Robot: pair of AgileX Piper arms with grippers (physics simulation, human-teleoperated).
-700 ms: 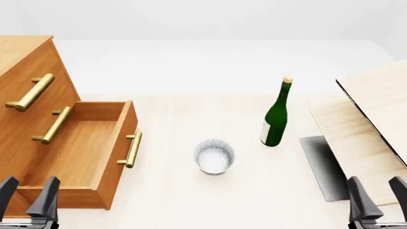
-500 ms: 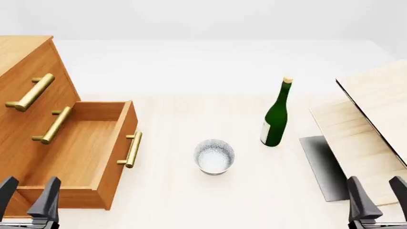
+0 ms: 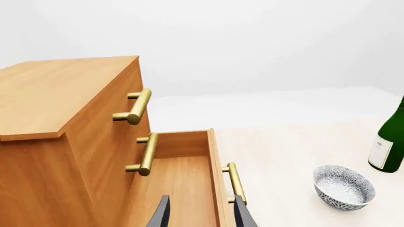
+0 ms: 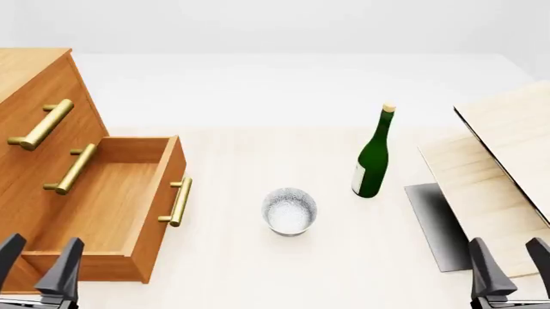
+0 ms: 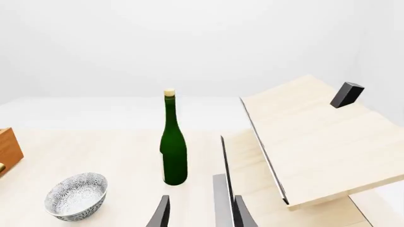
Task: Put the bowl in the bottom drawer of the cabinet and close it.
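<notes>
The small speckled white-grey bowl (image 4: 290, 210) sits upright on the table, to the right of the cabinet (image 4: 35, 77). The bottom drawer (image 4: 107, 206) is pulled out and nothing lies in it; its brass handle (image 4: 177, 201) faces the bowl. My left gripper (image 4: 41, 252) is open at the near left, by the drawer's near corner. My right gripper (image 4: 508, 252) is open at the near right. In the left wrist view the left gripper (image 3: 200, 212) hangs over the drawer (image 3: 180, 184), with the bowl (image 3: 344, 186) off to the side. The right gripper (image 5: 200, 212) also has the bowl (image 5: 75, 196) in view.
A green wine bottle (image 4: 372, 154) stands upright just behind and right of the bowl. Pale wooden boards (image 4: 503, 167) with a grey panel (image 4: 434, 225) slope up at the right. A small black block (image 5: 346, 94) rests on the upper board. The two upper drawers are shut.
</notes>
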